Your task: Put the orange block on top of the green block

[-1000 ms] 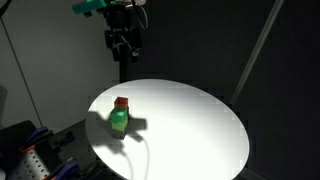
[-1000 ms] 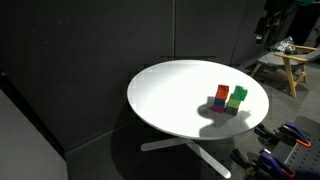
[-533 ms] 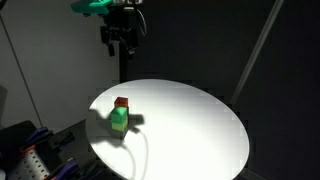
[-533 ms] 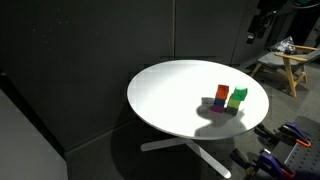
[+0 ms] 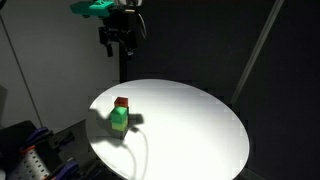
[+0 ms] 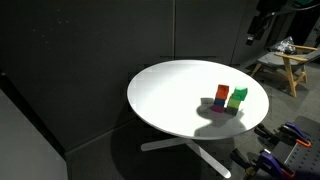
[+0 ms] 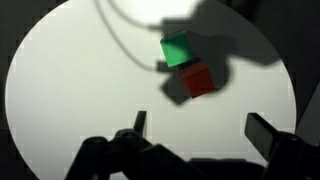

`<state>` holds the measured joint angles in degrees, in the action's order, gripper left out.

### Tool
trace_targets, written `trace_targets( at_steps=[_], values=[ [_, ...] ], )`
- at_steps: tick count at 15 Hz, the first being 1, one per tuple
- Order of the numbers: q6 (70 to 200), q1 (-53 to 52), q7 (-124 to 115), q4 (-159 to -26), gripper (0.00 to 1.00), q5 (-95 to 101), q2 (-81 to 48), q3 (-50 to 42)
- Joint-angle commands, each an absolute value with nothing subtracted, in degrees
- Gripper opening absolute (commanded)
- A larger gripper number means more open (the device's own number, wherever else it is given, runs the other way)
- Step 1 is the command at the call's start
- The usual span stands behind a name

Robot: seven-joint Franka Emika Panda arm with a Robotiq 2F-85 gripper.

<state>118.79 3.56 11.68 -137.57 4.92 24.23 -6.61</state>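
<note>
The orange block point(image 7: 197, 80) and the green block point(image 7: 177, 48) stand side by side on top of other blocks on the round white table point(image 7: 70, 90), touching at a corner. In an exterior view the orange block point(image 6: 221, 92) seems to rest on a small bluish thing, next to the green block point(image 6: 238, 97). In an exterior view the orange block point(image 5: 121, 102) shows just above and behind the green block point(image 5: 119, 122). My gripper point(image 7: 200, 128) hangs high above them, open and empty; it also shows in both exterior views point(image 5: 119, 40) point(image 6: 254, 30).
The table point(image 5: 190, 130) is otherwise bare white, with dark curtains around it. A wooden chair point(image 6: 285, 65) stands beyond the table. Cables and coloured gear point(image 5: 35, 160) lie by the table's near edge. A cable's shadow crosses the tabletop.
My gripper has moved a little sideways over the last second. The blocks have not moved.
</note>
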Motion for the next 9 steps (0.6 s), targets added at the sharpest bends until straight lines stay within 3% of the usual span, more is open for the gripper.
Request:
trace_targets(
  at_steps=[1,9],
  values=[
    [118.6,3.6,11.7,-137.5,1.0,4.9,24.2,-6.6],
    [120.9,2.9,13.6,-138.7,1.0,4.0,24.9,-7.0]
  ],
)
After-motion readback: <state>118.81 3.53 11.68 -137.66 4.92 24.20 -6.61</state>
